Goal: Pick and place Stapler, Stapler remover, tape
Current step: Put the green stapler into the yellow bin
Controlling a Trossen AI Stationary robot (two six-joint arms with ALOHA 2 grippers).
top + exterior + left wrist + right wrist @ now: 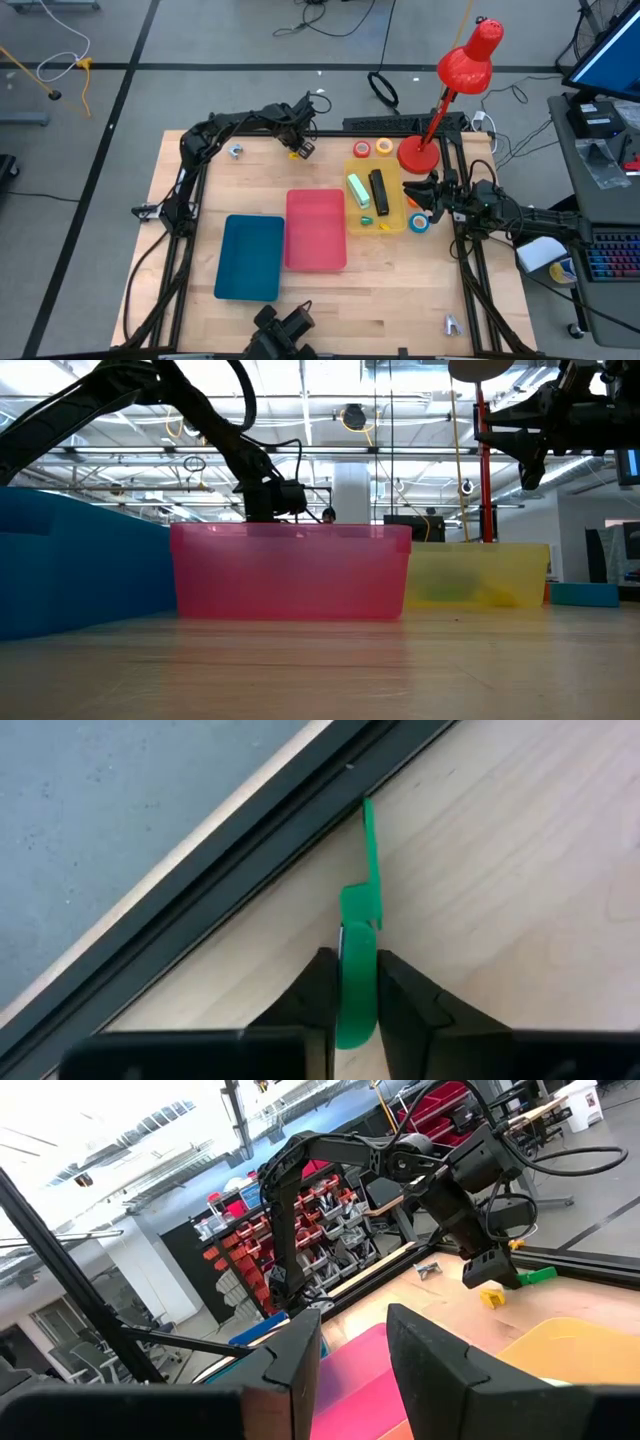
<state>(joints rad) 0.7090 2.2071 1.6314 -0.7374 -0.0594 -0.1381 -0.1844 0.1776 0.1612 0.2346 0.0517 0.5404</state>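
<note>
Left gripper (357, 960) out at the far edge of the table (400, 290), left of centre, clamped tight on a thin green thing (370, 890). Edge-on from the wrist, so can't tell what it actually is: bright green, flat, with a narrow strip poking out past the fingertips and lying on the wood near the black edge rail. Small yellow bit (297, 155) just beside that gripper (303, 148) too, no idea what.

Right gripper (355, 1350) hanging open, empty, up above the right edge of the yellow tray (395, 205).

In that tray: a green stapler (358, 190) and a black stapler (378, 190) side by side. Red tape (361, 150) and yellow tape (384, 148) just beyond the tray's far end, blue tape (419, 222) by its near right corner.

Pink tray (315, 230) touching the yellow one's left side, blue tray (250, 258) left of that and nearer. Red desk lamp (468, 60) with its base at the far right.

Light wood tabletop, black frame rails. Grey floor with cables around it, a keyboard (610, 262) on a desk off to the right, racks of red bins (330, 1210) further back.
</note>
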